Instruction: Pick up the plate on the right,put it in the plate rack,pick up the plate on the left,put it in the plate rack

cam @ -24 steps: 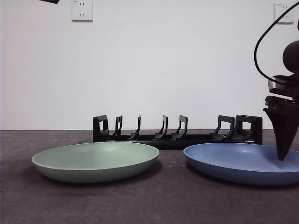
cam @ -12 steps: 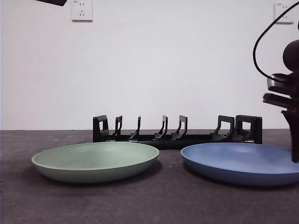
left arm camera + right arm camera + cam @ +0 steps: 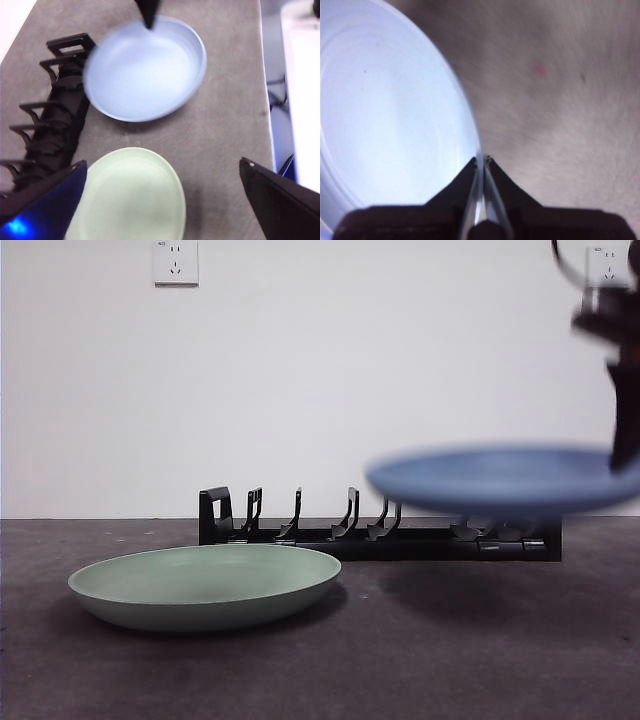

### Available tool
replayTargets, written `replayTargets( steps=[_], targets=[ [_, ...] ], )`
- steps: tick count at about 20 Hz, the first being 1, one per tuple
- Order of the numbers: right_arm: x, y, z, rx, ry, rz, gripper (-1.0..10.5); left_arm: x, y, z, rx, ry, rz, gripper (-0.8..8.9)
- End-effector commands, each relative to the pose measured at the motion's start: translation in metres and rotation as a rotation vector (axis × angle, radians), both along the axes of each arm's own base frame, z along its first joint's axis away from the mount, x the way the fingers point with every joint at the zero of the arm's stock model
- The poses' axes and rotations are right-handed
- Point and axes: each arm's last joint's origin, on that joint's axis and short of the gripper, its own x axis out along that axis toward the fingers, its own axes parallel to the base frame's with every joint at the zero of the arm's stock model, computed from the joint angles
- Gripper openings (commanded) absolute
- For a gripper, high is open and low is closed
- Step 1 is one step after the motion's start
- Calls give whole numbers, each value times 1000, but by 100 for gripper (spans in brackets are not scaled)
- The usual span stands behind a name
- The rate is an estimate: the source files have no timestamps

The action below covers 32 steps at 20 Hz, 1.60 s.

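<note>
The round, shallow blue plate hangs in the air above the table, level and blurred with motion, its underside clear of the dark grey table top and its shadow lying on the surface below it. In the front view it sits in front of the right end of the long, low black plastic plate rack, hiding the tops of the rightmost prongs. The right gripper pinches the plate's rim, one black jaw on the inside of the rim and one on the outside, closed tight on the thin edge; in the front view this gripper comes down from the top right corner to the plate's right edge. The left wrist view, looking down from high up, shows the same blue plate beside the rack with the right gripper's dark tip on its far rim. The round, shallow pale green plate rests flat on the table to the left, in front of the rack's left half and apart from it; it is also seen from above near the blue plate but not touching it. The left gripper hovers high over the table, its jaws spread wide apart and holding nothing. A white wall socket sits on the white wall behind.
</note>
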Motion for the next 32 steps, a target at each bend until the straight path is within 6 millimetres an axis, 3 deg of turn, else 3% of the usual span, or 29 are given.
replayTargets(
  steps=[1,4,7,13,14,17,20,27,32],
  targets=[
    [-10,5,35,45,-75,43,-12,-1,-13,-3,96,-128,-73,629],
    [-19,16,69,48,-122,87,-12,-1,-33,-7,176,-261,-89,629],
    [-25,31,89,54,-144,152,-12,-1,-51,-8,237,-400,-75,629],
    [-33,57,97,72,-149,242,-12,1,-65,-8,269,-531,-129,622],
    [-34,59,97,72,-150,252,-12,2,-65,-8,274,-533,-132,587],
    [-33,61,98,76,-158,253,-12,2,-66,-11,286,-516,-140,312],
    [-33,61,98,76,-160,253,-12,1,-65,-11,286,-509,-138,155],
    [-33,61,98,76,-162,253,-12,-2,-66,-13,282,-487,-172,-8],
    [-32,61,98,78,-168,250,-12,-7,-66,-17,305,-453,-193,-8]
  ],
)
